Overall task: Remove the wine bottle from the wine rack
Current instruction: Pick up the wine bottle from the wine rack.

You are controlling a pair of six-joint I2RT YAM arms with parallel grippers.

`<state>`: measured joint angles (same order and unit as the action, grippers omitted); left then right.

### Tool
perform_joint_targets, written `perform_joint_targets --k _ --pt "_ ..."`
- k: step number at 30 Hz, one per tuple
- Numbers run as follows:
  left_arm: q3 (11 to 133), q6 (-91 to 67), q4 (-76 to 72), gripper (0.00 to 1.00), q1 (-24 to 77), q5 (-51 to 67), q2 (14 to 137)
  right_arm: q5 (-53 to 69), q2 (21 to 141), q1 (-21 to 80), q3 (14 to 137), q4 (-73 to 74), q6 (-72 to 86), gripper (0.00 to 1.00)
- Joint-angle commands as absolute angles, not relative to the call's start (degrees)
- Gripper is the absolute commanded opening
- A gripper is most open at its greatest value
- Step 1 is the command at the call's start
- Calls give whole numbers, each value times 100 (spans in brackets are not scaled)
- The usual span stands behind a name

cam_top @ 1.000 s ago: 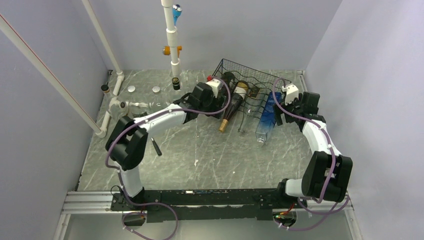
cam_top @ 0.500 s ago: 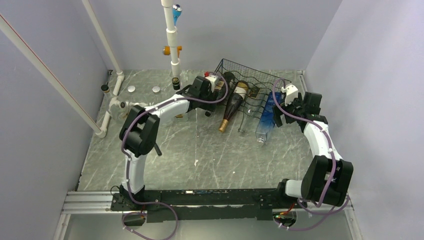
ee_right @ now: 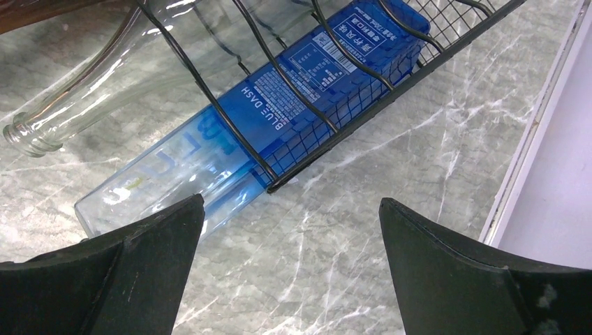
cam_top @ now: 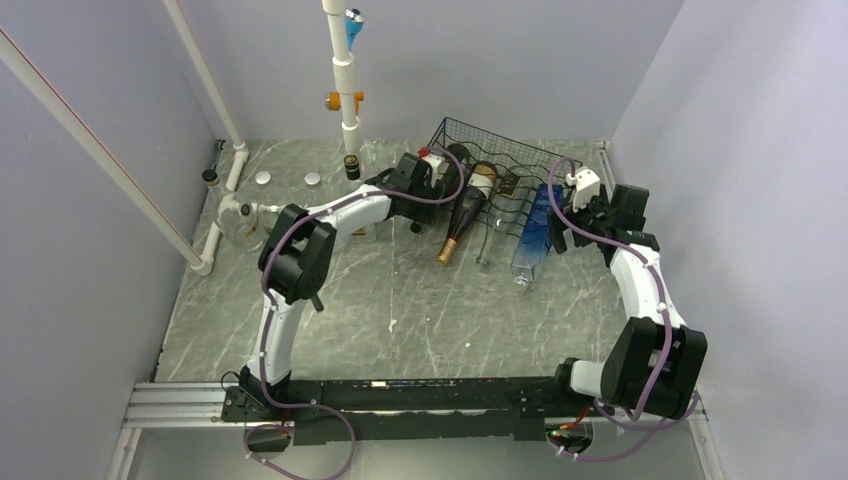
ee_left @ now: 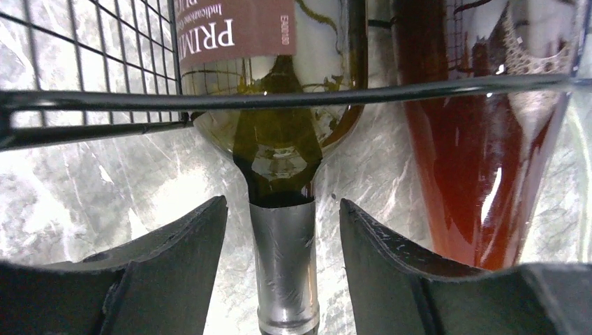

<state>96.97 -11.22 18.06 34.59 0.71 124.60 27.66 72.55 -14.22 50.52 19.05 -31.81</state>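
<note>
The black wire wine rack (cam_top: 500,150) stands at the back of the table, and one of its wires (ee_left: 363,91) crosses the left wrist view. A dark green wine bottle (ee_left: 279,139) with a red label lies in the rack's left slot. Its silver foil neck (ee_left: 285,265) points toward me. My left gripper (ee_left: 283,209) (cam_top: 424,198) straddles that neck, open, with a gap on each side. My right gripper (ee_right: 290,209) (cam_top: 560,220) hangs wide open over bare marble at the rack's right end, beside a blue bottle (ee_right: 279,118).
An amber bottle with a gold neck (cam_top: 462,215) (ee_left: 482,139) and a clear glass bottle (ee_right: 105,98) also lie in the rack. A white pipe frame (cam_top: 345,90) stands at the back left with small caps (cam_top: 262,178) near it. A wall (ee_right: 551,125) is close on the right.
The left arm has stretched farther toward the rack's left slot, and its jaws have narrowed around the bottle neck. The right jaws have stayed wide open, and that arm has shifted slightly.
</note>
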Motion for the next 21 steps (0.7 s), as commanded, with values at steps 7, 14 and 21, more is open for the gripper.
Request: perform_joint_targets --k 7,14,21 --pt "10144 -1136 1952 57 3463 302 12784 2993 7078 -1481 5247 1837 -3257 99" --pt "10325 -1216 2061 56 3454 369 12995 3024 7059 -1499 5247 1837 -3261 99" --pt "10224 -1222 2017 38 3445 419 12913 3065 7034 -1500 5247 1854 -3276 99"
